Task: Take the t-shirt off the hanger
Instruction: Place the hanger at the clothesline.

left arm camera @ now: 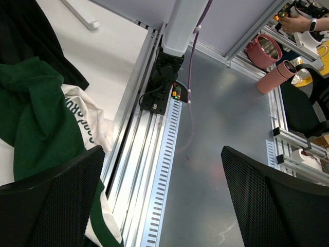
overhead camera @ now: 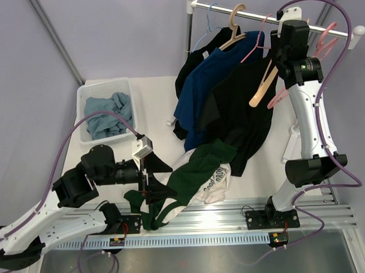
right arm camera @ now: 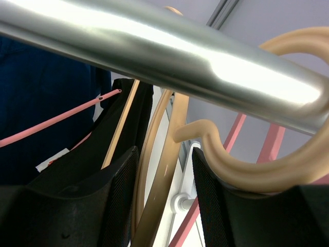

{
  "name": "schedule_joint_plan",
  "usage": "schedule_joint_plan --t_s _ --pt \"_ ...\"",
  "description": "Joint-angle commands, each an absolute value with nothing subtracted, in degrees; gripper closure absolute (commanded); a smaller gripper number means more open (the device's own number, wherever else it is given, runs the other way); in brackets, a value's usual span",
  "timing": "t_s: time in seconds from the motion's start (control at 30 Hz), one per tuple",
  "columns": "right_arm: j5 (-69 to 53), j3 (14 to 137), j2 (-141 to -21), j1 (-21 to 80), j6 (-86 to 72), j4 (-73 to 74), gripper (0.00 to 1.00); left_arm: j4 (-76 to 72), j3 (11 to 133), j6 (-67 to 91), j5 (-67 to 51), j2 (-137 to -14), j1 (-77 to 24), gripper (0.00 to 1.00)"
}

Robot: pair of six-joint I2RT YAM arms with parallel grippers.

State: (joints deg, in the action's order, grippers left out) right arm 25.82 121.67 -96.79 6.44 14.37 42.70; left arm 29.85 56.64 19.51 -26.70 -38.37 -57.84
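The right gripper (right arm camera: 165, 154) is up at the right end of the rail (right arm camera: 154, 46), fingers half spread and set either side of the beige hanger (right arm camera: 247, 177) just under its hook. It sits there, I judge, to hold the empty hanger on the rail before letting it go. Whether the pads actually pinch the wood I cannot tell: the wrist view shows the hanger in the gap but not clear contact on both sides.

The black t-shirt (overhead camera: 241, 110) hangs below that spot, draping from the rail down to the table (overhead camera: 151, 107) near its right edge. The hanger's lower arm sticks out bare and tilted in front of it, so the hanger looks empty.

The left gripper (overhead camera: 162, 178) is well above the table with its fingers spread wide and holding nothing, over the green shirt (overhead camera: 196, 172) heaped there. It probably waits there because that is where the green shirt lies.
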Motion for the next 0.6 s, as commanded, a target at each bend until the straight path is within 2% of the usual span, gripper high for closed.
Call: schedule_joint_plan --t_s 0.0,0.2,0.4,0.57 --pt "24.52 121.2 -94.57 6.24 14.15 42.98 0.68 26.46 58.54 20.04 -28.48 -38.32 -57.92 0.01" --pt "23.82 121.38 -93.87 6.24 13.54 43.33 0.47 26.46 58.36 20.13 -28.65 -37.53 -57.92 0.01" --pt "23.12 121.82 -93.87 6.24 13.19 43.86 0.38 26.37 58.27 20.3 -28.92 -37.0 -57.92 0.01" --pt "22.06 122.78 -94.13 6.24 12.66 44.56 0.36 26.54 58.1 20.21 -28.92 -36.56 -57.92 0.01"
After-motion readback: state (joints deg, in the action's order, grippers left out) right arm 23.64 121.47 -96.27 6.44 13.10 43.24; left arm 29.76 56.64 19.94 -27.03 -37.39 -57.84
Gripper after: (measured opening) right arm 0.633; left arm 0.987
